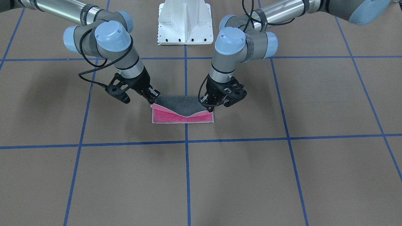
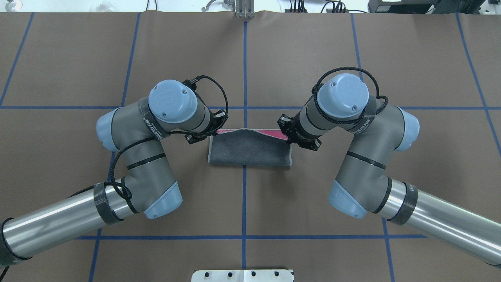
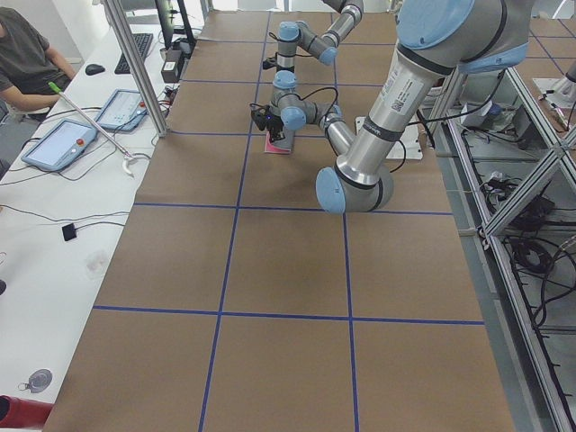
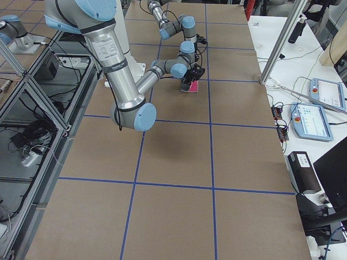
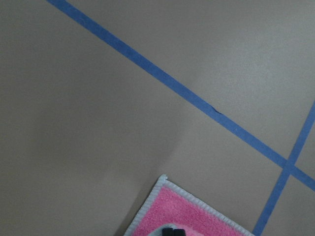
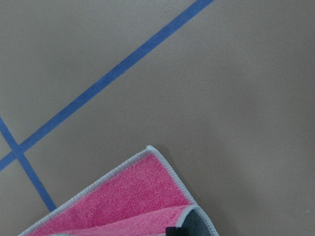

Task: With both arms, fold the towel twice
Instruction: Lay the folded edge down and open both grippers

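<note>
The towel [image 1: 183, 110] lies folded near the table's middle, its dark grey face [image 2: 250, 150] turned over the pink one. A pink strip shows along the far edge. My left gripper [image 2: 213, 132] is shut on one corner of the grey flap, and my right gripper [image 2: 288, 138] is shut on the other. Both corners are held slightly raised while the flap sags between them [image 1: 186, 115]. In the front-facing view the left gripper [image 1: 209, 107] is on the right and the right gripper [image 1: 152, 98] on the left. Each wrist view shows a pink corner [image 5: 182, 214] [image 6: 133, 196].
The white pedestal base [image 1: 184, 22] stands behind the towel on the robot's side. Blue tape lines [image 2: 244, 78] grid the brown table. A person [image 3: 27, 54] sits at a side desk with tablets [image 3: 58, 144] beyond the table's far edge.
</note>
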Controlling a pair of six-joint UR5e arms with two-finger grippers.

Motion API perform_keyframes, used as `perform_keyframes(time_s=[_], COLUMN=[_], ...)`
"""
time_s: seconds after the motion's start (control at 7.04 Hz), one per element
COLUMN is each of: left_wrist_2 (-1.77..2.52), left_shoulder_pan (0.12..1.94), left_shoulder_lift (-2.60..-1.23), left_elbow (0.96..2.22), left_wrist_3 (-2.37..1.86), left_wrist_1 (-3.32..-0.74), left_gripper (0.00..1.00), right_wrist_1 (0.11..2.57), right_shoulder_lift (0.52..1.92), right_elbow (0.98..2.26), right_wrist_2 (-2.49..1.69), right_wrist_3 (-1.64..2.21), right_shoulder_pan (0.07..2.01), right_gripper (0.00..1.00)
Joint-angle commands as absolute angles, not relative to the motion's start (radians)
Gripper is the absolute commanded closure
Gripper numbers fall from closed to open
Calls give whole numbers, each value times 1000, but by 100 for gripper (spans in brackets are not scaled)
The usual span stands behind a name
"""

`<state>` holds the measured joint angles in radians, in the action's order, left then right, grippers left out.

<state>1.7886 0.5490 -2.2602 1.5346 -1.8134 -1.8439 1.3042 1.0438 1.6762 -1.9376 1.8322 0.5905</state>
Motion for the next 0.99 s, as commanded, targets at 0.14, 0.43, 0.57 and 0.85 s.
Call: perform_keyframes(time_s=[0.14, 0.43, 0.57, 0.85], left_wrist_2=[1790, 1790, 1790, 1790], left_shoulder_pan=[549, 551, 552, 552], left_shoulder_lift=[-2263, -2261, -2261, -2260], left_elbow=[1519, 1519, 1519, 1519], left_wrist_3=[-1812, -1812, -1812, -1813], left_wrist_1=[-1845, -1848, -1848, -1855], left_gripper=[100, 100, 100, 100], right_wrist_1=[1230, 1230, 1230, 1230], right_shoulder_lift=[1043, 1014, 1009, 1011], right_elbow=[1632, 1609, 1599, 1598], right_wrist_2=[-1936, -1937, -1937, -1937], right_wrist_3=[1835, 1838, 1836, 1836], right_shoulder_pan=[601, 609, 609, 612], right_gripper=[100, 100, 100, 100])
